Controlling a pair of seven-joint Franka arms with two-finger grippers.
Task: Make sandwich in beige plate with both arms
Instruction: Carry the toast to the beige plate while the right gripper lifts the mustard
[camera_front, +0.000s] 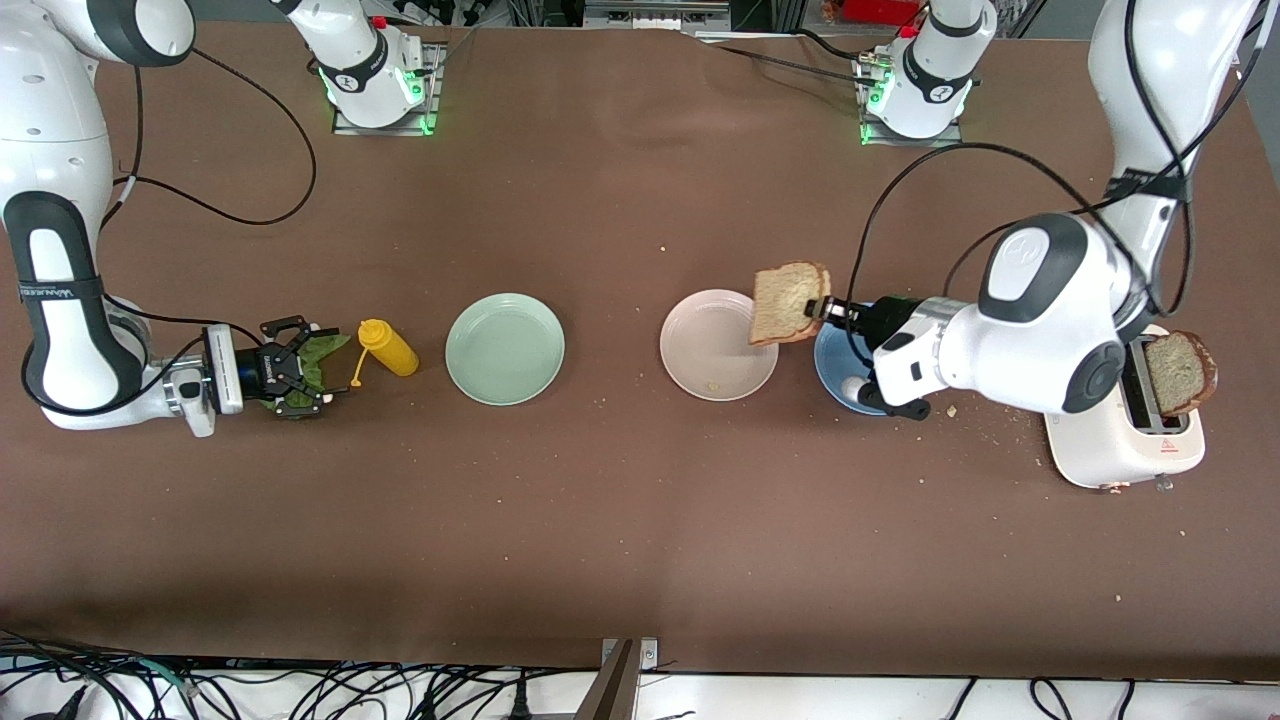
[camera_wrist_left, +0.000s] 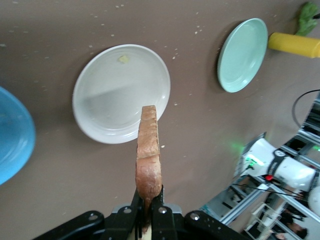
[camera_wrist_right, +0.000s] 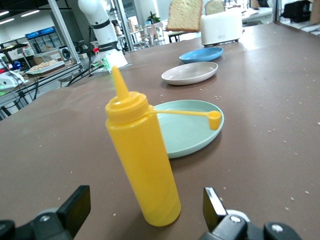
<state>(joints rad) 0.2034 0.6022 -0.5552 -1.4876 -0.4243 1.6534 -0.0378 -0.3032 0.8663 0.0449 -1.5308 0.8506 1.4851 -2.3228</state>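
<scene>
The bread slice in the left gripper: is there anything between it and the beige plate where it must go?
Nothing visible. The left gripper holds the bread slice over the rim of the beige plate, which carries only a small crumb.

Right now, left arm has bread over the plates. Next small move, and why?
Probably ease the left gripper, shut on the bread slice, lower over the beige plate, then release. The slice hangs on edge above the plate's rim at the blue plate side, and the beige plate holds only a crumb. The right gripper waits open by the lettuce leaf and yellow bottle.
</scene>
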